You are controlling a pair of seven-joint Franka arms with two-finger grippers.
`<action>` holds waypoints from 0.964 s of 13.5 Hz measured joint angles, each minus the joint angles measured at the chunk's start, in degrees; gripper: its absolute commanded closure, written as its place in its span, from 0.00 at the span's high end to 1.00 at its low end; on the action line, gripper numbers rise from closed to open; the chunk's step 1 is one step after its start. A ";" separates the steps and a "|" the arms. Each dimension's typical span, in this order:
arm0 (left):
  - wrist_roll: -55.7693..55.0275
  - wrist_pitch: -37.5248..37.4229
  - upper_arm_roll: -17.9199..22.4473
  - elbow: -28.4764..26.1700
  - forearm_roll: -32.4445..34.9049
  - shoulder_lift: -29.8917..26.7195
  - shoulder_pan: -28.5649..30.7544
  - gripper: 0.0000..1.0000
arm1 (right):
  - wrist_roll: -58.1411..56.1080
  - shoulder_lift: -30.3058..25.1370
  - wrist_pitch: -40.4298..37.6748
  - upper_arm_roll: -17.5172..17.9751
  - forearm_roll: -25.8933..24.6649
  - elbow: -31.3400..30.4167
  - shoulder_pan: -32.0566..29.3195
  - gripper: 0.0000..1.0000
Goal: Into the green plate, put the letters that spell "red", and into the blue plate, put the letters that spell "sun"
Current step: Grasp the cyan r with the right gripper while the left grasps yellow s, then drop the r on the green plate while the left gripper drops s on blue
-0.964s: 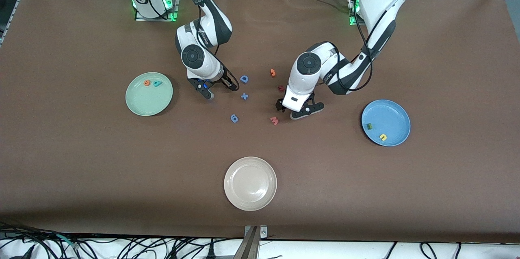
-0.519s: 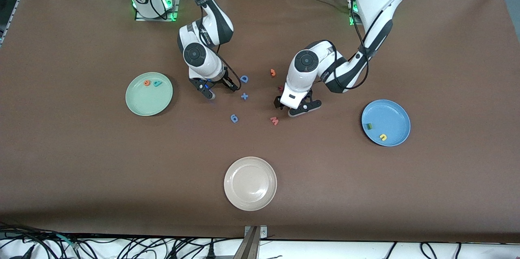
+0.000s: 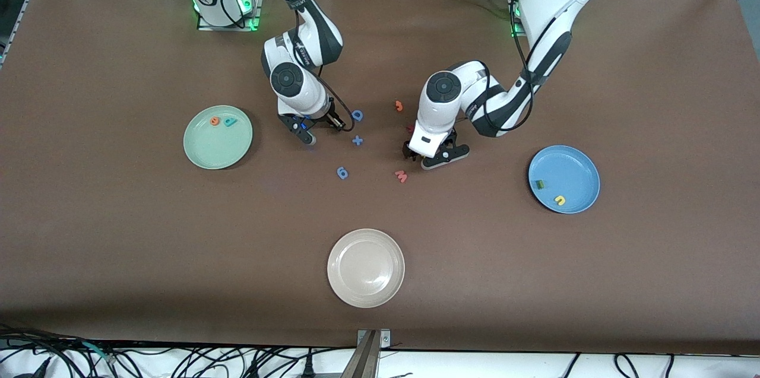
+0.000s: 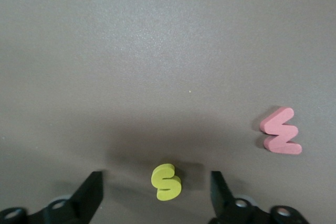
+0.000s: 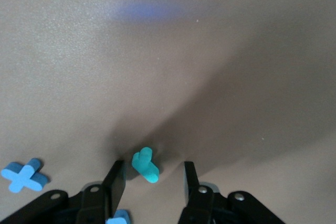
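Since a second ago both arms have edged in toward the middle cluster and sunk low over the surface (image 3: 119, 259), the right gripper's jaws narrowing as they came. The right gripper (image 5: 152, 178) sits down at the surface just beside the blue "D" (image 3: 357, 115), its jaws parted but close on either side of the thin teal "r" (image 5: 145, 164), not visibly pinching it; the blue cross (image 5: 22, 175) lies near it. The left gripper (image 4: 157, 192) straddles the yellow "s" (image 4: 166, 181) with jaws spread wide and clear gaps on both sides — the letter lies flat on the surface, with the salmon "w" (image 4: 281, 131) near it. The green plate (image 3: 202, 149), toward the right arm's end, holds the orange "e" (image 3: 215, 121) and the teal "d" (image 3: 230, 122) (side by side). The blue plate (image 3: 579, 173), toward the left arm's end, holds the dark green "n" (image 3: 539, 184) and the yellow "u" (image 3: 559, 200).
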 measured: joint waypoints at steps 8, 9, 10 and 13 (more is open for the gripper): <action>-1.45 -0.02 0.01 0.05 0.08 -0.23 -0.09 0.00 | 0.00 -0.16 0.19 0.00 0.00 0.04 0.00 0.00; -1.45 -0.02 0.01 0.06 0.08 -0.23 -0.09 0.00 | 0.00 -0.18 0.14 -0.06 0.00 0.07 0.00 0.00; -1.45 -0.02 0.05 0.14 0.08 -0.22 -0.07 0.00 | 0.01 -0.29 -0.27 -0.36 0.00 0.25 0.01 0.00; -1.27 -0.98 0.71 1.15 0.12 -0.26 1.42 0.00 | -0.06 -2.80 -9.84 -4.37 0.00 2.86 0.00 0.00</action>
